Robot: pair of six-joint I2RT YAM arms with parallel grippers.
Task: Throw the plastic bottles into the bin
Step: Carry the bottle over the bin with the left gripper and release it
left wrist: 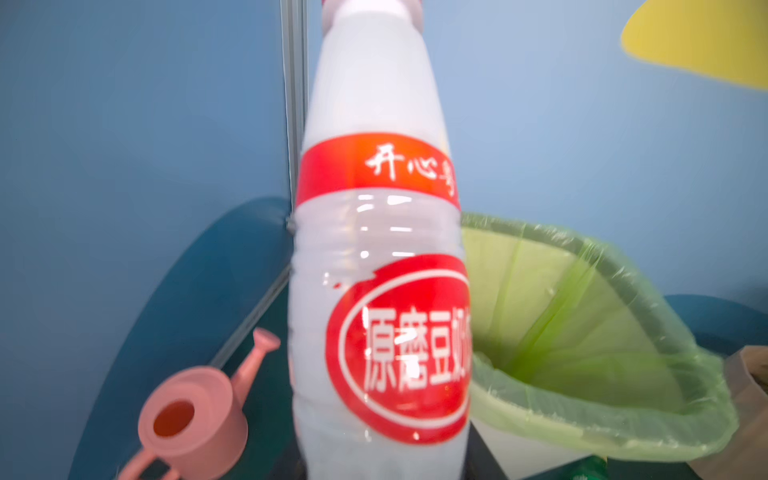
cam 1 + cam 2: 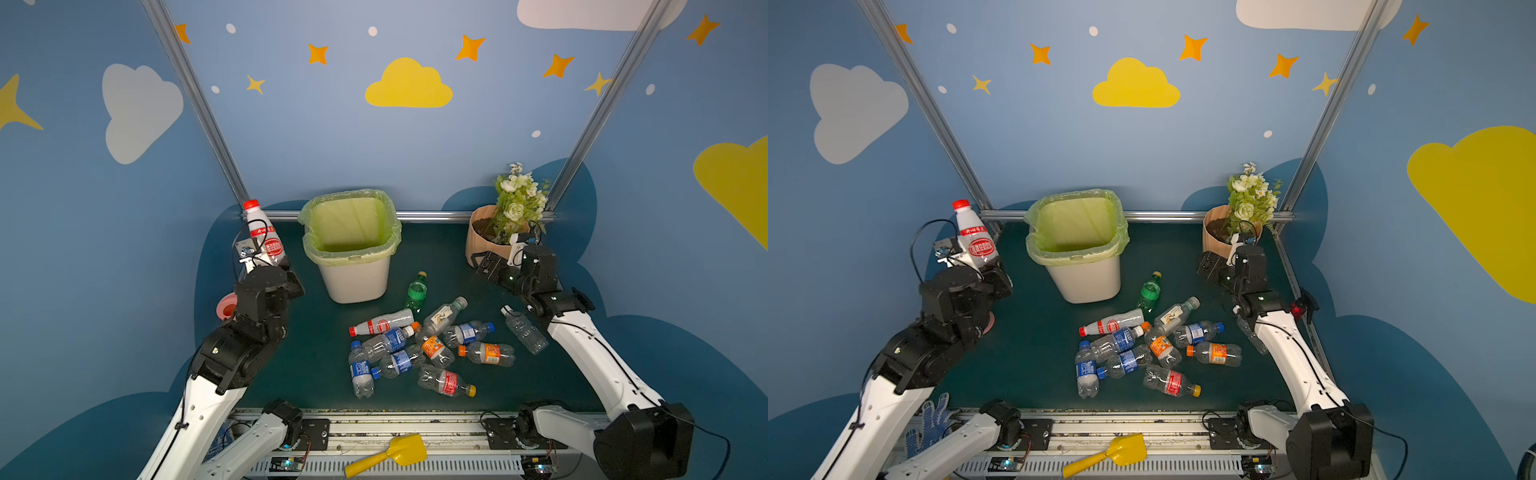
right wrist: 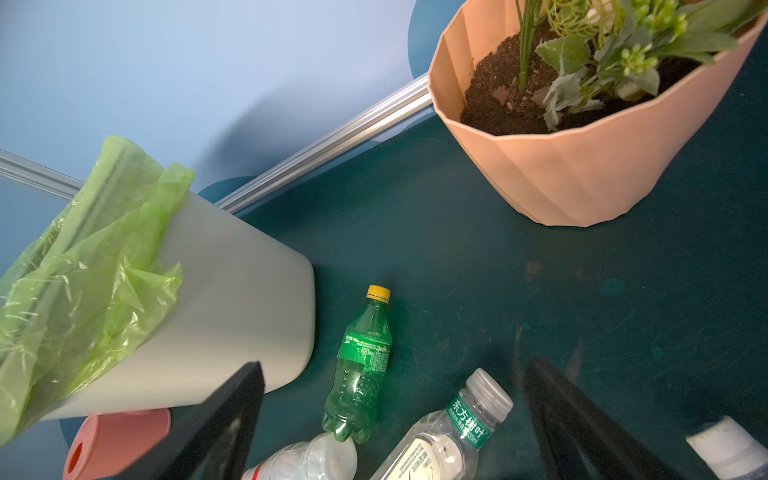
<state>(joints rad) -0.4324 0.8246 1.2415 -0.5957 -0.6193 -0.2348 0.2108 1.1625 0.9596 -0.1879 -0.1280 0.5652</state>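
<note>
My left gripper (image 2: 272, 266) is shut on the base of a white plastic bottle (image 2: 262, 237) with a red cap and red label. It holds the bottle upright in the air, left of the bin (image 2: 357, 282). That bottle (image 1: 378, 291) fills the left wrist view, with the bin's green-bagged rim (image 1: 582, 419) beside it. Several plastic bottles (image 2: 415, 353) lie in a heap on the dark green table in front of the bin; a green one (image 3: 361, 365) lies nearest it. My right gripper (image 2: 484, 266) hangs open beside the flower pot, its black fingers (image 3: 224, 424) wide apart above the green and clear bottles.
A peach flower pot (image 2: 484, 241) with flowers stands at the back right. A pink watering can (image 1: 191, 415) sits by the left wall under my left arm. One clear bottle (image 2: 524, 330) lies apart beside the right arm. A yellow scoop (image 2: 386, 457) lies on the front rail.
</note>
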